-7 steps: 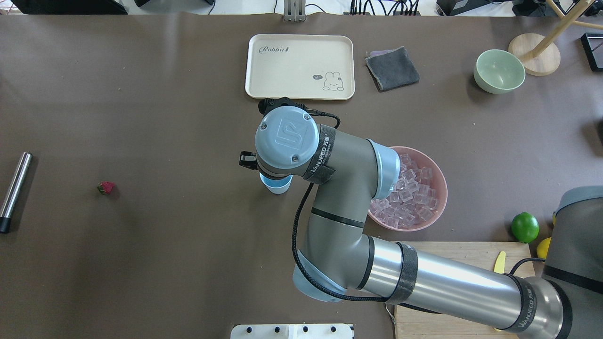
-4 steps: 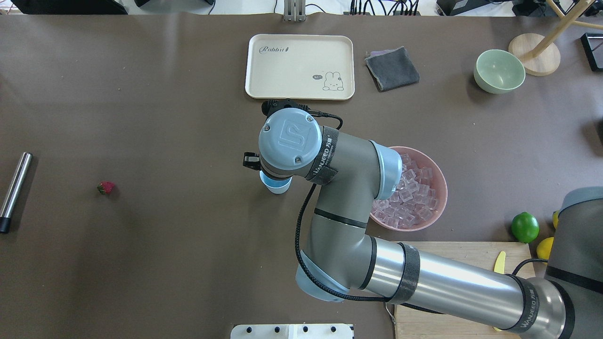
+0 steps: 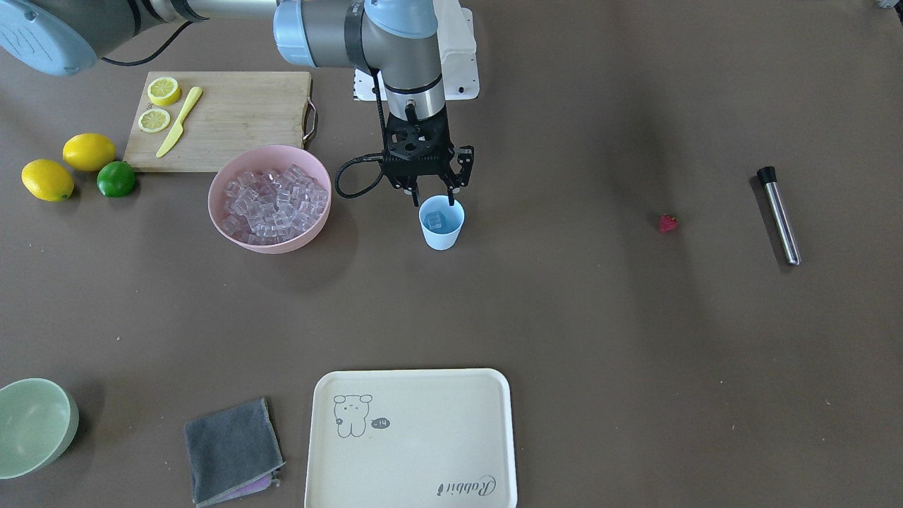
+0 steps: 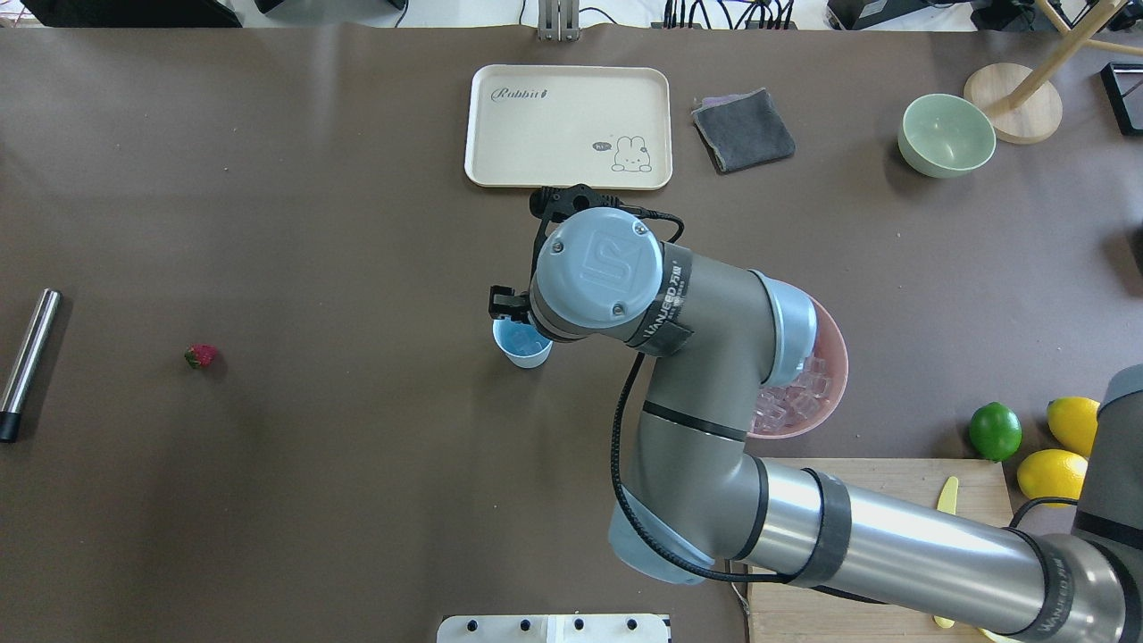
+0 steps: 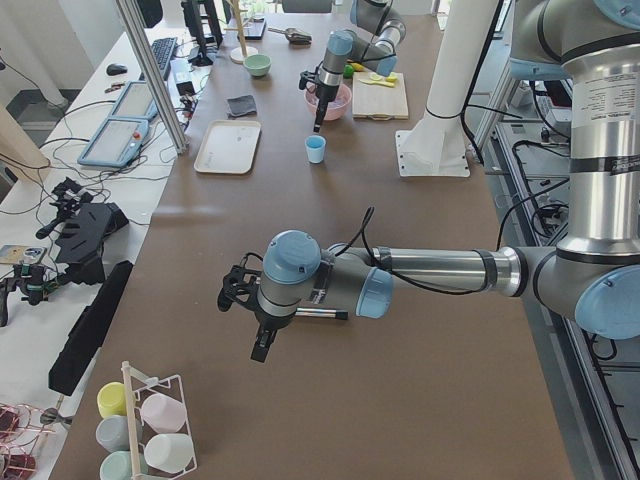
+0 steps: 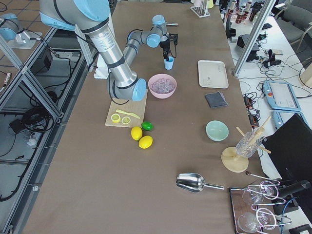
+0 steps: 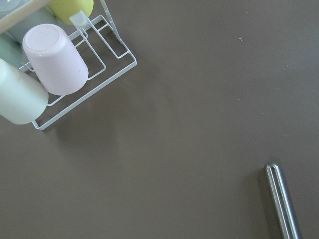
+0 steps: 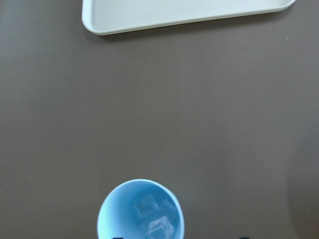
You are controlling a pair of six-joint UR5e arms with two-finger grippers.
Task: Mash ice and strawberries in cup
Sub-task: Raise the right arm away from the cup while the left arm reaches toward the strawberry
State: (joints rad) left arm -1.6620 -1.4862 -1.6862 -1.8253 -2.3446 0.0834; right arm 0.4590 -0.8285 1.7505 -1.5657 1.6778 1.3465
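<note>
The light blue cup (image 3: pixel 441 224) stands upright mid-table with a few clear ice cubes (image 8: pixel 157 221) inside; it also shows in the overhead view (image 4: pixel 522 344). My right gripper (image 3: pixel 432 197) hangs open and empty just above the cup's rim, toward the robot's side. More ice (image 3: pixel 271 201) fills the pink bowl (image 3: pixel 236 236) beside the cup. The strawberry (image 3: pixel 668 224) lies alone on the table, far from both. My left gripper (image 5: pixel 258 335) hovers high near the table's left end; I cannot tell whether it is open or shut.
A steel muddler (image 3: pixel 778 215) lies beyond the strawberry, also in the left wrist view (image 7: pixel 282 204). A cream tray (image 3: pixel 416 437), grey cloth (image 3: pixel 231 451) and green bowl (image 3: pixel 32 427) sit on the far side. A cutting board (image 3: pixel 233 116), lemons and lime (image 3: pixel 116 178) are by the bowl.
My right arm has shifted toward the pink bowl, and its wrist now covers part of the bowl. The cup shows more fully, with ice inside. Cup and strawberry have not moved.
</note>
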